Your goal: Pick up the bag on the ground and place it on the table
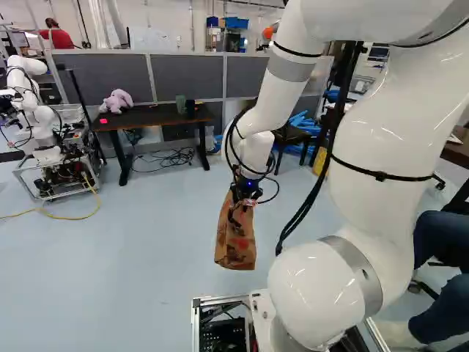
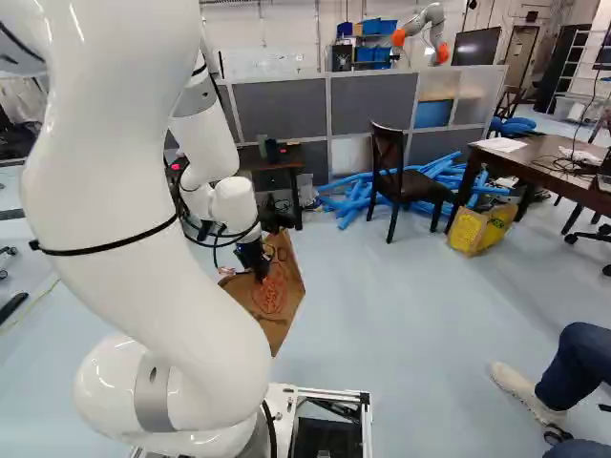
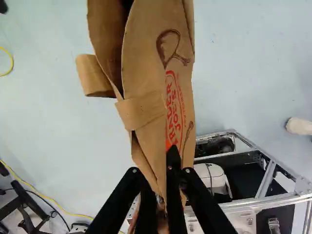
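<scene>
Bending downward, the white arm (image 1: 381,139) fills much of the left base view; the dark table (image 1: 150,116) stands farther ahead, at that view's left. The brown paper bag (image 1: 234,238) (red print showing) hangs well short of it, pinched by the gripper (image 1: 239,211), whose fingers stand narrow on the paper.

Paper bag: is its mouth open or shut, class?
Open: in the wrist view, the paper bag's rims part around a dark gap ahead of the fingers.
</scene>
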